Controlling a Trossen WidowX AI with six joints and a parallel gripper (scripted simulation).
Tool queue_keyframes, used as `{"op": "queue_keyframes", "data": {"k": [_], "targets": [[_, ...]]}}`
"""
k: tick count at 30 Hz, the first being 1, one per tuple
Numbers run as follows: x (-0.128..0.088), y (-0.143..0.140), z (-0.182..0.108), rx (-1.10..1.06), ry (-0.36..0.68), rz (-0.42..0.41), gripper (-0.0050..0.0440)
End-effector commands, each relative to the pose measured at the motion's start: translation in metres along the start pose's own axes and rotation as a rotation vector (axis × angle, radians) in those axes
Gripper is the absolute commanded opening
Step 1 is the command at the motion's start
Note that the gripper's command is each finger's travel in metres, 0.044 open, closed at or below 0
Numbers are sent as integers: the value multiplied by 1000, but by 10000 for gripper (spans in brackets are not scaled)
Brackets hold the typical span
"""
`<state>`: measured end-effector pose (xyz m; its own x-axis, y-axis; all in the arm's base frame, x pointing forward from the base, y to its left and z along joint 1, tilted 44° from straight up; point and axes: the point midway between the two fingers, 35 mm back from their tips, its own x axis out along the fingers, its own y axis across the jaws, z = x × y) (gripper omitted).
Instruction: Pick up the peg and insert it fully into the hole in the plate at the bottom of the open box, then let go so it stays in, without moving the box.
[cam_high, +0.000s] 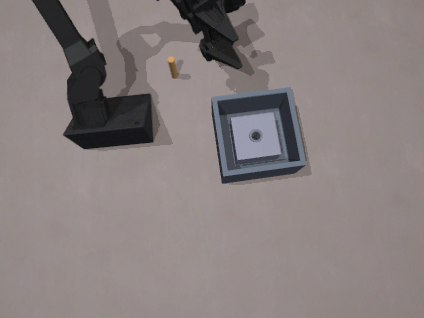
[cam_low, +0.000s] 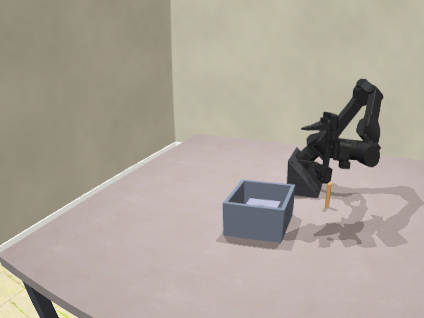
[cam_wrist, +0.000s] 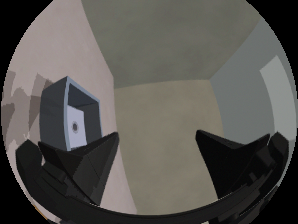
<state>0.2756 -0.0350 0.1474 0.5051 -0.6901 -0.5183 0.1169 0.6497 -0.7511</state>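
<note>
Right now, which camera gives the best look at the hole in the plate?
The top view: it looks straight down into the box, showing the hole centred in the plate. The wrist view shows it as a small, distorted dark spot; the exterior view hides it behind the box wall.

Count of items on the table (cam_low: 125, 235): one orange peg (cam_high: 172, 67), standing upright toward the far edge. One open grey box (cam_high: 295, 130), nearer the middle of the surface. One pale plate (cam_high: 245, 147) inside that box, bearing one round hole (cam_high: 256, 135). One black arm (cam_high: 80, 55), mounted on one black base block (cam_high: 135, 117) near the far edge. One gripper (cam_high: 230, 56) on that arm, with two fingers, both visible in the wrist view, spread wide with nothing between them.
</note>
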Motion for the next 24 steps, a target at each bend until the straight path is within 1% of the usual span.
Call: {"op": "queue_keyframes", "data": {"k": [1, 17, 18, 19, 20, 22, 24], "targets": [[0, 0, 0, 0, 0, 0, 400], [0, 0, 0, 0, 0, 0, 400], [1, 1, -2, 1, 10, 14, 424], [4, 4, -6, 6, 39, 54, 440], [7, 8, -15, 17, 90, 122, 440], [11, 19, -36, 64, 225, 287, 440], [11, 22, -49, 125, 326, 378, 440]]}}
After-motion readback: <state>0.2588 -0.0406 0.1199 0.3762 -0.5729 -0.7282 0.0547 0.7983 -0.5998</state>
